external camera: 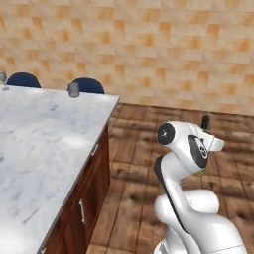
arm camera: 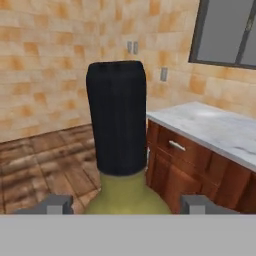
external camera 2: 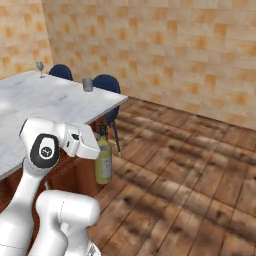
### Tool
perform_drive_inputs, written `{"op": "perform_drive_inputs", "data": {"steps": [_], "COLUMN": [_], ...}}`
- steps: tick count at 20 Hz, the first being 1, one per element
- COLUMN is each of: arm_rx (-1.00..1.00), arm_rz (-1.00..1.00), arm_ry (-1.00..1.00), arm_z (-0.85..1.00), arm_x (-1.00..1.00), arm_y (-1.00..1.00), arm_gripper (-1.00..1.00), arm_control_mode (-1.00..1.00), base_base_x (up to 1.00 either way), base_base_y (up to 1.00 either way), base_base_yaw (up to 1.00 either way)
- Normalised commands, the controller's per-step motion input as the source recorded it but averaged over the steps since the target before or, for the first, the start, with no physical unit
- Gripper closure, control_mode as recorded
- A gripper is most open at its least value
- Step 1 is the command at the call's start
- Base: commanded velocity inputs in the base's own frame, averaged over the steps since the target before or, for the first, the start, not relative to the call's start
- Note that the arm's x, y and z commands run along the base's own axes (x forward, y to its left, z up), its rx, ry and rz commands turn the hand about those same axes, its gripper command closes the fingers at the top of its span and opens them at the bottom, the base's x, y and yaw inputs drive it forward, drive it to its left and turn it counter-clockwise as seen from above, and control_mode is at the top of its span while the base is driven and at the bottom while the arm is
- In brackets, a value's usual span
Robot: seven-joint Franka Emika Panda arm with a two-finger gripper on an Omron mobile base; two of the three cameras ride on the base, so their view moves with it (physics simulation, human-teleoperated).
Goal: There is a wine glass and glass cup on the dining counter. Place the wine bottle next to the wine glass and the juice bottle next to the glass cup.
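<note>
Currently, in the left base view, the short grey glass cup (external camera: pixel 74 90) is standing on the white marble dining counter (external camera: pixel 44 144). In the right base view, the gripper (external camera 2: pixel 99 148) is carrying the slim olive-green wine bottle (external camera 2: pixel 103 162) upright off the floor, presumably for transport. In the hand view, the fingers (arm camera: pixel 52 205) are flanking its shoulder, apparently clenched.

The arm (external camera: pixel 191 198) is built of glossy white, rounded shells joined by dark grey to black seams. The wrist housing carries a round black cap with a small pale mark at its centre. The gripper (arm camera: pixel 126 204) ends in two small, squared grey finger tips (arm camera: pixel 56 204).
</note>
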Motion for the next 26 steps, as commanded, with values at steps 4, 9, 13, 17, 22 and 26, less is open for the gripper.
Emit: {"op": "perform_drive_inputs", "data": {"steps": [4, 9, 13, 17, 22, 26], "arm_rx": [0.0, 0.0, 0.0, 0.0, 0.0, 0.0], "arm_rz": [0.0, 0.0, 0.0, 0.0, 0.0, 0.0], "arm_ry": [0.0, 0.0, 0.0, 0.0, 0.0, 0.0], "arm_z": [0.0, 0.0, 0.0, 0.0, 0.0, 0.0], "arm_x": [0.0, 0.0, 0.0, 0.0, 0.0, 0.0], "arm_y": [0.0, 0.0, 0.0, 0.0, 0.0, 0.0], "arm_gripper": [1.0, 1.0, 1.0, 1.0, 1.0, 1.0], "arm_control_mode": [1.0, 1.0, 1.0, 1.0, 1.0, 1.0], "base_base_x": [0.9, 0.91, 0.89, 0.87, 0.87, 0.89], "base_base_y": [-0.28, -0.27, -0.3, -0.29, -0.29, -0.29], "base_base_yaw": [0.0, 0.0, 0.0, 0.0, 0.0, 0.0]}}
